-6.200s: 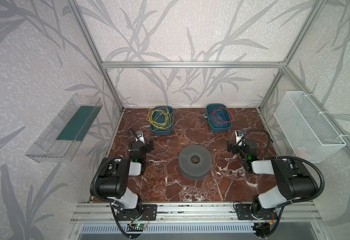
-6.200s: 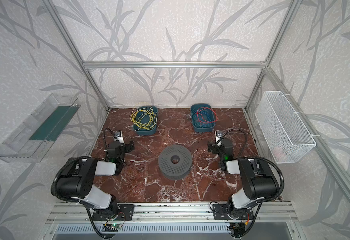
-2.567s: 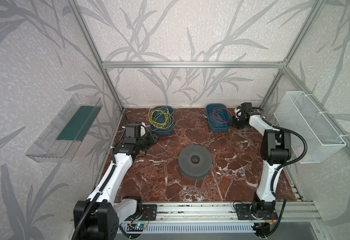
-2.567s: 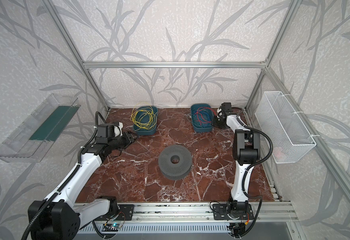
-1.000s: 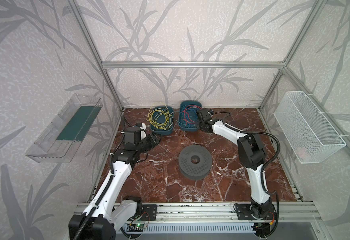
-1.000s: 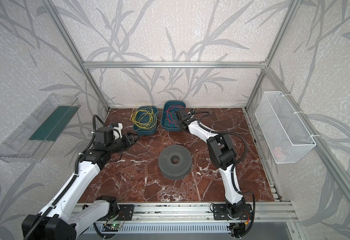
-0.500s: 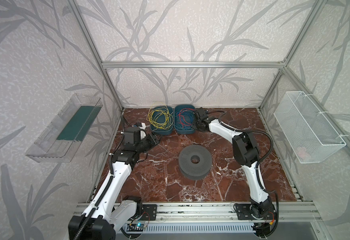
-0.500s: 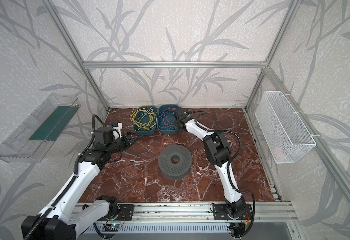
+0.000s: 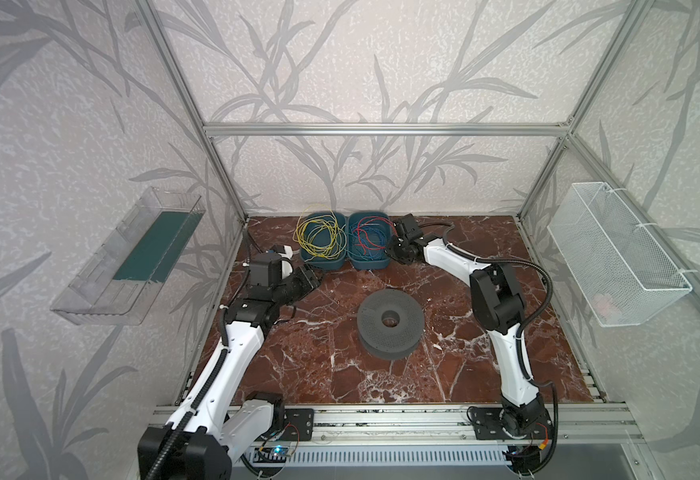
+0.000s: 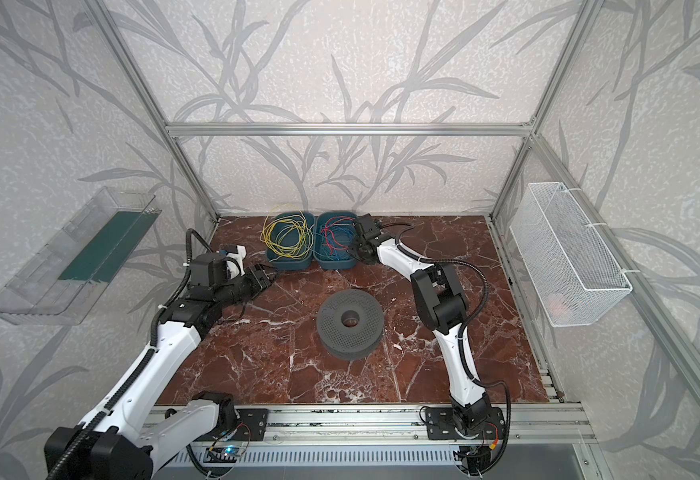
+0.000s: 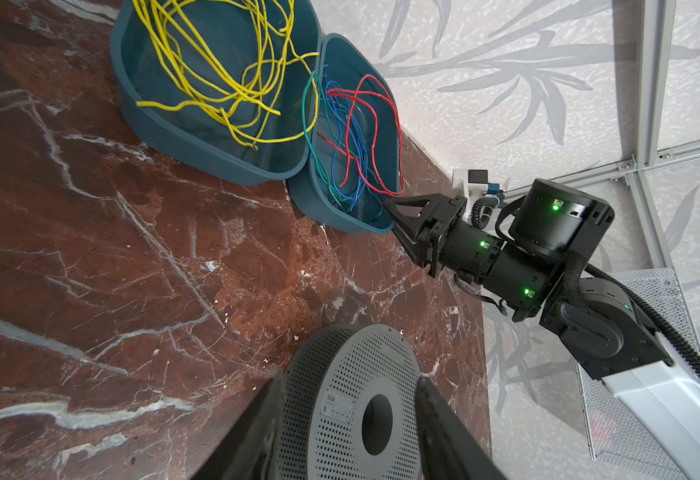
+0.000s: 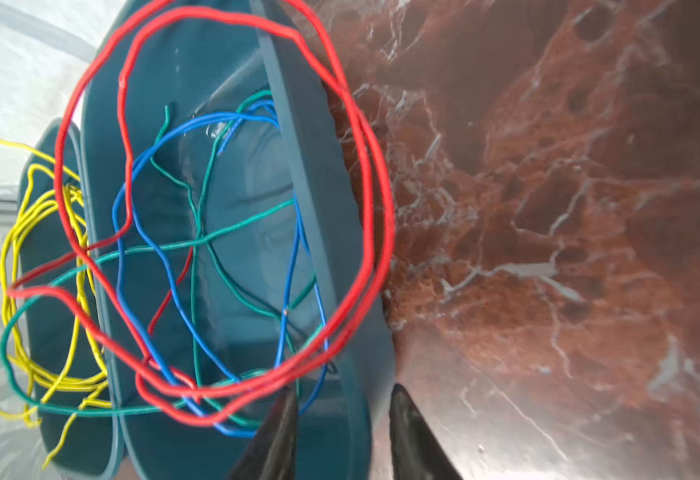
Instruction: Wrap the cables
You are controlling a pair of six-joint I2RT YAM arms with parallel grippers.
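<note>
The yellow cables point(image 9: 317, 239) point(image 10: 286, 237) point(image 11: 223, 70) lie in loose loops in the left of two teal bins point(image 9: 323, 266) at the back of the marble floor. Against it stands a second teal bin point(image 9: 371, 262) with red, blue and green wires point(image 12: 198, 249). My right gripper point(image 9: 394, 245) point(image 12: 344, 388) is open, its fingers astride that bin's right rim without pinching it. Low, to the left of the yellow bin, my left gripper point(image 9: 313, 279) point(image 11: 350, 378) is open and empty, pointing at the grey perforated spool point(image 9: 389, 324) point(image 11: 352, 415) lying flat mid-floor.
A clear plastic tray point(image 9: 132, 257) hangs on the left wall and a white wire basket point(image 9: 614, 257) on the right wall. Aluminium frame posts stand at the back corners. The back wall rises right behind the bins.
The right arm slid the red-and-blue-wire bin left until it met the yellow bin, and its jaws have now opened off the rim. The left arm has stayed put.
</note>
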